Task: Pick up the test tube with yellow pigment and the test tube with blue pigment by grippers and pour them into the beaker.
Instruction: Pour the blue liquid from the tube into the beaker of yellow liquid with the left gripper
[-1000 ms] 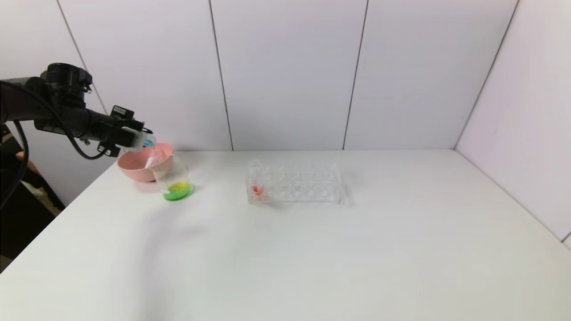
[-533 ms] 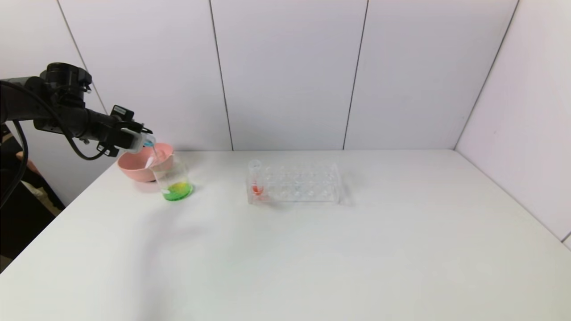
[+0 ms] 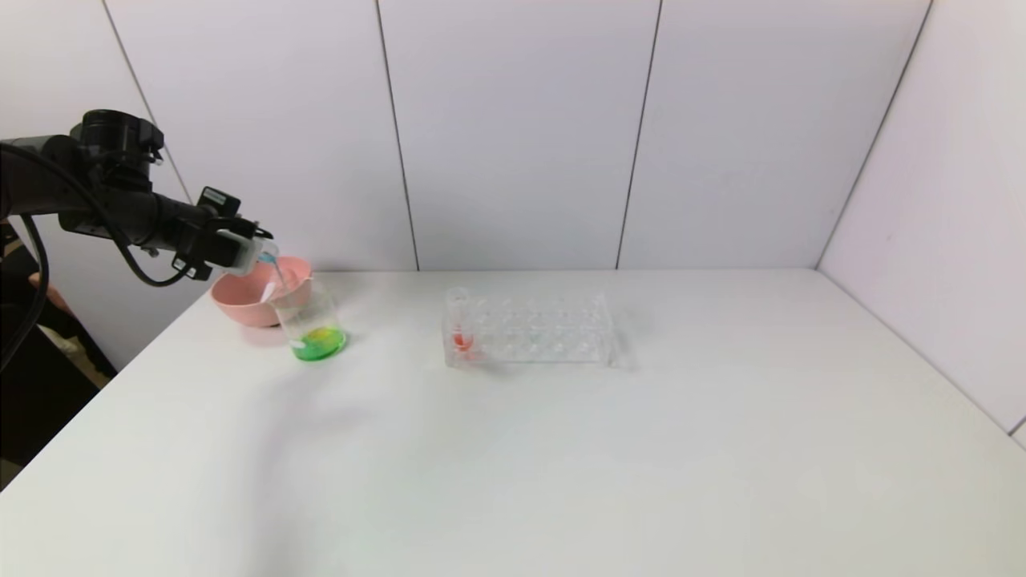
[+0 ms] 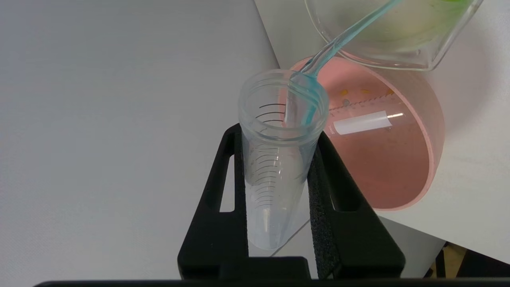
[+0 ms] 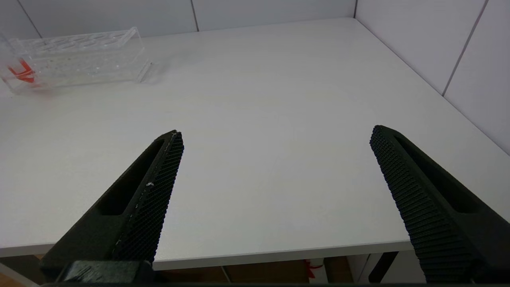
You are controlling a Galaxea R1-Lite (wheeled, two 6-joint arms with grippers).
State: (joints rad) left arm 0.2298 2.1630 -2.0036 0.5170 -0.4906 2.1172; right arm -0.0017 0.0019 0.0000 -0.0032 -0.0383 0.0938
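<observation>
white table (image 3: 561,449), grey panel walls | beaker (image 3: 313,324) and pink bowl (image 3: 248,300) near far-left edge | left gripper (image 4: 279,131) clamping blue tube (image 4: 279,159), tipped over beaker | right gripper (image 5: 275,175) spread wide near front edge

A broad, matte white rectangular desk (image 3: 561,449) fills the head view, evenly lit, with only soft, faint shadows on it. Behind it, from ten through one o'clock, runs a pale grey panelled back wall (image 3: 513,128) split by thin dark seams. At three o'clock a matching pale panelled side wall (image 3: 946,240) meets it in a corner. Over at nine o'clock, past the desk's edge, a dark gap (image 3: 40,401) drops away.
</observation>
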